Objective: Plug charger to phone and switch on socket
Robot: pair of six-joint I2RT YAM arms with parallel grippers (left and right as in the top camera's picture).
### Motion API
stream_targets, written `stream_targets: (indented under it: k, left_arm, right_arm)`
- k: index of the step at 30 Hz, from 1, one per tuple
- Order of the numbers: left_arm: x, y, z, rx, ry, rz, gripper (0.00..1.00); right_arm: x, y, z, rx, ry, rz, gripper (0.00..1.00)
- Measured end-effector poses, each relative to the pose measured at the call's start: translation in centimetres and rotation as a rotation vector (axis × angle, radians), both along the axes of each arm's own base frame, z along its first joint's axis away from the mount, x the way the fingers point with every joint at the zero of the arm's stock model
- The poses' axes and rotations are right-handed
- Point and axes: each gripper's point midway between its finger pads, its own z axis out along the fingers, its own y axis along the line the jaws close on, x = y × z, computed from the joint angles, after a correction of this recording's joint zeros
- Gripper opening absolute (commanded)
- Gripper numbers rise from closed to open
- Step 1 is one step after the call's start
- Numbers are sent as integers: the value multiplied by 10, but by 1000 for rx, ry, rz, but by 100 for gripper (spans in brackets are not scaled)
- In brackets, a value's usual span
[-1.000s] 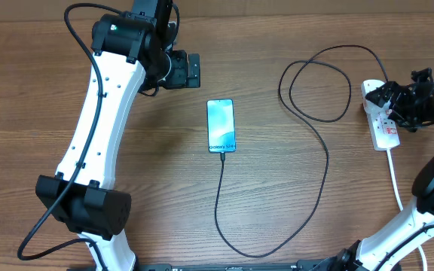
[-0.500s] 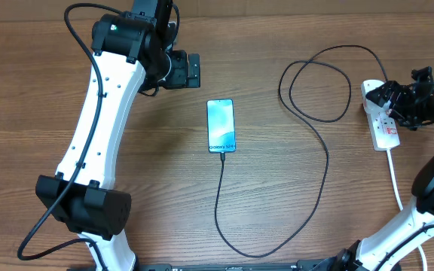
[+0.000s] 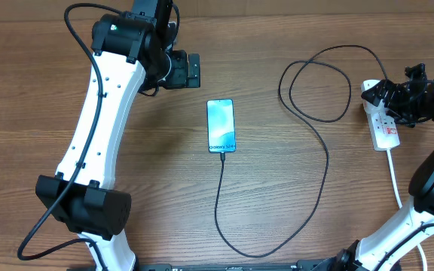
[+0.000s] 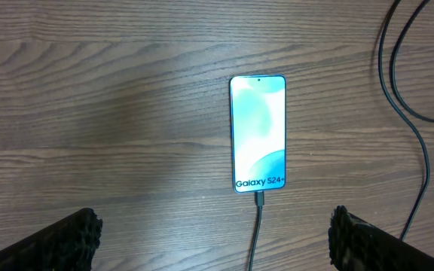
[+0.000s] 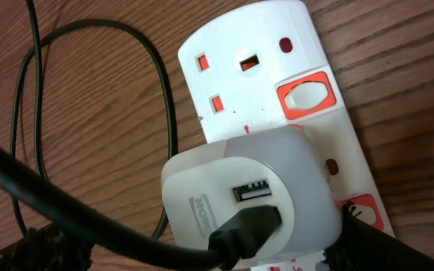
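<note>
The phone lies face up at mid-table, screen glowing cyan; it also shows in the left wrist view. The charger cable has its tip in the phone's near end and runs round in loops to the right. Its black plug sits in a white adapter on the socket. My right gripper is open and straddles the adapter, its right finger beside a red switch. My left gripper is open and empty.
A second red switch sits by the free outlet of the socket. The socket's thick white lead runs towards the near right edge. The cable loop lies between the phone and the socket.
My right gripper has shifted slightly over the socket. The left arm, the phone and the cable have not moved.
</note>
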Motion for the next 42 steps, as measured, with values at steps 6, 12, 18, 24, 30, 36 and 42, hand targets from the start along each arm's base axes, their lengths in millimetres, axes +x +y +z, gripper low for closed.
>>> stream_targets:
  k: [6,12,18,24,30,36,42]
  left_arm:
    - [0,0,0,0,0,0,100]
    - [0,0,0,0,0,0,100]
    - [0,0,0,0,0,0,100]
    - [0,0,0,0,0,0,100]
    - [0,0,0,0,0,0,100]
    - [0,0,0,0,0,0,100]
    - [0,0,0,0,0,0,100]
  right_arm:
    - [1,-1,0,-6,-4,3,100]
    - [3,-6,-1,-33,-10,0,100]
    - [2,-10,-3,-57,0,-7,100]
    - [0,-10,-3,-57,9,-8,100]
    - [1,-8,-2,-45,2,-4,100]
    - [0,-4,-2,-27,4,0,100]
    - [0,-4,-2,-24,2,1,100]
